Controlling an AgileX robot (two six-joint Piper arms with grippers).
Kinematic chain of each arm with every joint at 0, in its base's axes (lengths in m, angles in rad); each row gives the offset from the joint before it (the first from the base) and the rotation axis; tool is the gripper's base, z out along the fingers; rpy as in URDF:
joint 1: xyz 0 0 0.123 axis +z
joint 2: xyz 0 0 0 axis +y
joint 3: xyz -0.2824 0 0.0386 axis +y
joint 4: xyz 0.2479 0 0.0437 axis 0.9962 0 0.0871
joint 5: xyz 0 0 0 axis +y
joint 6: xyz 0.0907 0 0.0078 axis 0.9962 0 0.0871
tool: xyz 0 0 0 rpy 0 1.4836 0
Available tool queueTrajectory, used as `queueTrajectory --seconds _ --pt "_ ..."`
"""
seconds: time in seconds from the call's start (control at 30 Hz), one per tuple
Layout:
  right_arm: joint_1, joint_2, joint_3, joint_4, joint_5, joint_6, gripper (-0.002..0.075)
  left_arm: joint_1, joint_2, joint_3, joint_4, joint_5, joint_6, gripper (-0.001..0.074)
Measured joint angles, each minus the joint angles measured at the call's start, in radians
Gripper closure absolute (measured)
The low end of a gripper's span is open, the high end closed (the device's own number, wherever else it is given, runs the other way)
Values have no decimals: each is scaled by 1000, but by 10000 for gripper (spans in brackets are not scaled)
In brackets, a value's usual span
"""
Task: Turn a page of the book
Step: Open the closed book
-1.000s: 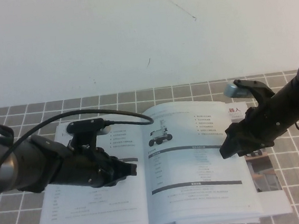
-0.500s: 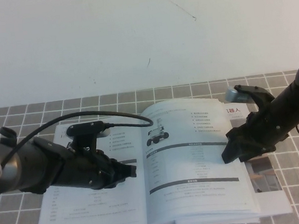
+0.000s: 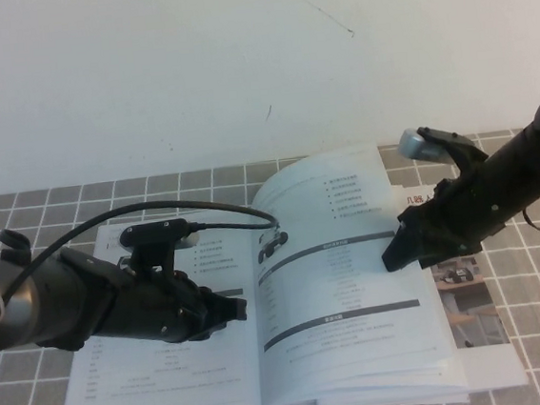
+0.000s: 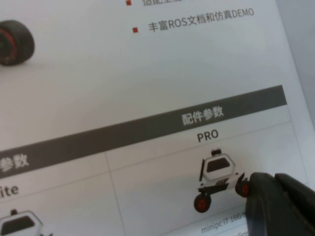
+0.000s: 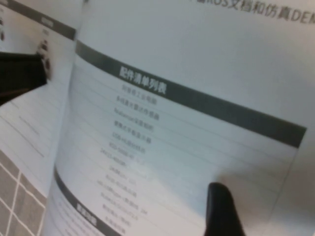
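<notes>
Jaws on the right gripper point(image 3: 393, 256) are sitting against the outer edge of the page point(image 3: 338, 263); whether they're pinching the sheet or just pushing it, can't tell. Jaws on the left gripper point(image 3: 240, 307) are pressing down on the left half of the book point(image 3: 161, 366), and they're closed.

No containers anywhere. The book is lying open on the bench point(image 3: 50, 200), which is wearing a grey tile-pattern cover. The page is lifting off the right-hand stack, bowing up toward the spine, outer edge raised at the right jaws. A second booklet with red characters point(image 3: 471, 298) is lying under the book's right side, just below and outboard of the right jaws.

High view is giving the whole layout: both arms, the curl in the page, the black cable point(image 3: 184, 206) looping over the left arm. Left wrist view is only showing flat print right under the left jaws: a small red-wheeled robot picture point(image 4: 216, 179) under a dark header bar, with one dark finger point(image 4: 280, 204) touching the paper beside it. Right wrist view is showing the page point(image 5: 187, 128) tilted, dark-bar table lines readable, one dark fingertip point(image 5: 221, 206) resting on the sheet, plus the left gripper point(image 5: 22, 76) across the spine.

The right arm is blocking part of the booklet's cover. The left arm is covering the middle of the left-hand page.
</notes>
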Motion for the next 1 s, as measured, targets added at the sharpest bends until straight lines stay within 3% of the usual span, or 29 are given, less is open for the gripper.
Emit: queueTrajectory --seconds 0.43,0.8,1.0 --pt "0 -24 -35 -3 59 0 338 0 0 0 -4 23 0 738" --pt "0 -41 -88 -132 55 68 338 -2 0 0 -41 30 0 738" --pt "0 -35 -89 -181 53 91 338 -72 0 0 -64 -14 7 738"
